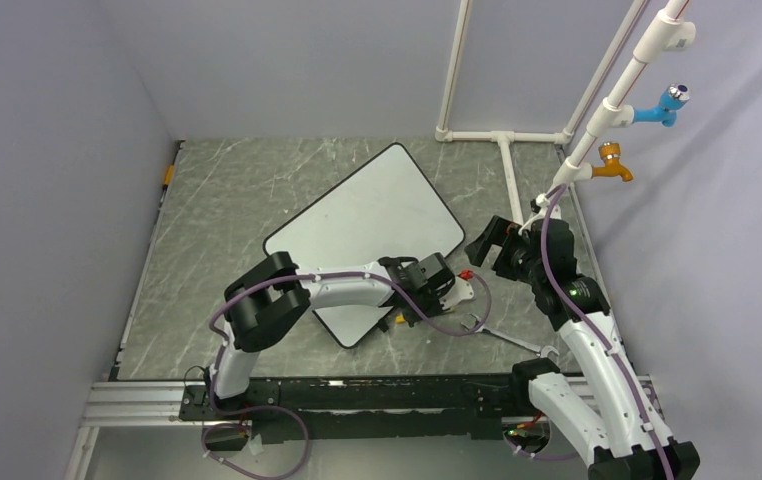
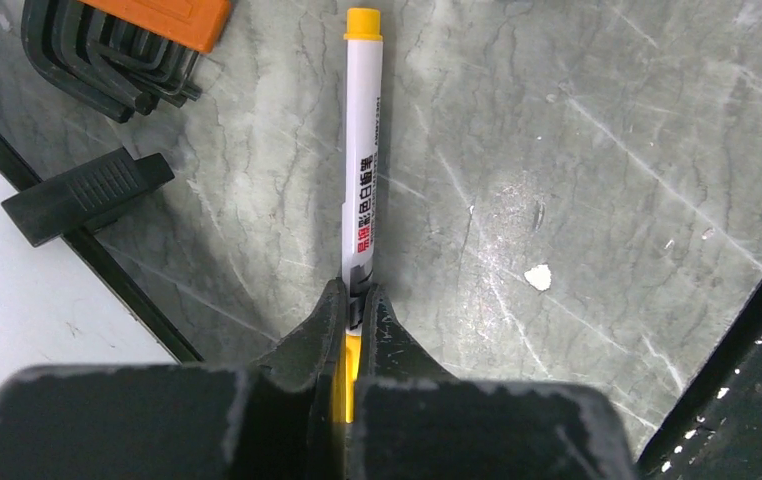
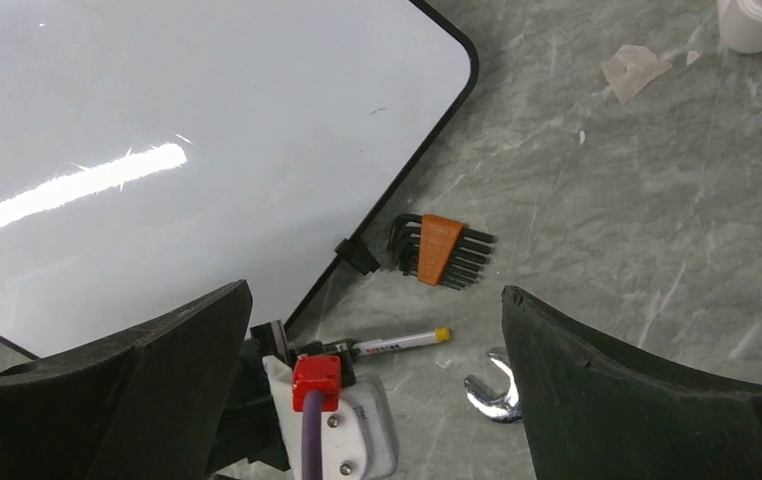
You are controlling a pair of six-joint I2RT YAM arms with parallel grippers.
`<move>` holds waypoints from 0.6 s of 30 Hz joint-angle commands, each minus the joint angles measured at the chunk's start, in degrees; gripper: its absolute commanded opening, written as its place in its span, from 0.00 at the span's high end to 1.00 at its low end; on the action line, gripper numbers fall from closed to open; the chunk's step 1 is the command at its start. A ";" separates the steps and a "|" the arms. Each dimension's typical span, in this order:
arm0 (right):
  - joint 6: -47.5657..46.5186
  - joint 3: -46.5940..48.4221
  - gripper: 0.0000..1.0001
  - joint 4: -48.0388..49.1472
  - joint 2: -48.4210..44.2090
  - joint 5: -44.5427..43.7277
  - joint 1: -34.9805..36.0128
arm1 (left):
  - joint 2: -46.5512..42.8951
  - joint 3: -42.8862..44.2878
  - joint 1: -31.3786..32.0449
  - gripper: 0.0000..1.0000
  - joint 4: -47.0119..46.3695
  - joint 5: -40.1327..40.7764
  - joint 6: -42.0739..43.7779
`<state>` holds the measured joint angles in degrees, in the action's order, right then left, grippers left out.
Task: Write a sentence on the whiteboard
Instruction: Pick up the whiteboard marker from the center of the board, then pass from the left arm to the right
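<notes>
The whiteboard [image 1: 367, 225] lies flat and turned at an angle in the middle of the table; its face [image 3: 157, 150] is blank, and no sentence shows on it. My left gripper [image 2: 353, 295] is down beside the board's near right edge, shut on a white marker [image 2: 362, 160] with a yellow end. The marker lies along the table, pointing away from the fingers [image 3: 397, 343]. My right gripper [image 3: 377, 290] hangs above this spot, open wide and holding nothing. Seen from above, it [image 1: 492, 245] is just right of the board.
An orange-handled hex key set [image 3: 440, 250] and a small black piece [image 3: 357, 255] lie against the board's edge. A steel wrench [image 3: 492, 395] rests near the marker's tip. A scrap of tape [image 3: 632, 68] lies farther off. White pipes with taps [image 1: 607, 150] stand at the back right.
</notes>
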<state>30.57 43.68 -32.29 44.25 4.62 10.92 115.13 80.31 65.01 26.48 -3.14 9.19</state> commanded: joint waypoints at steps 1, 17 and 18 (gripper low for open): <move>-0.91 3.74 0.00 -1.72 -0.86 -2.37 0.15 | -4.34 -1.83 0.11 1.00 -3.54 -3.33 -0.40; -1.25 9.50 0.00 1.22 -2.10 14.06 0.08 | -26.71 -5.78 -2.51 1.00 -2.43 -8.11 1.53; -0.95 9.65 0.00 1.82 -2.12 15.60 0.15 | -28.23 -6.51 -3.18 1.00 -2.79 -8.77 1.47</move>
<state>29.54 49.76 -33.71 42.63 12.95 10.92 92.38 76.07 63.96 24.25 -9.30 9.89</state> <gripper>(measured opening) 0.994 0.034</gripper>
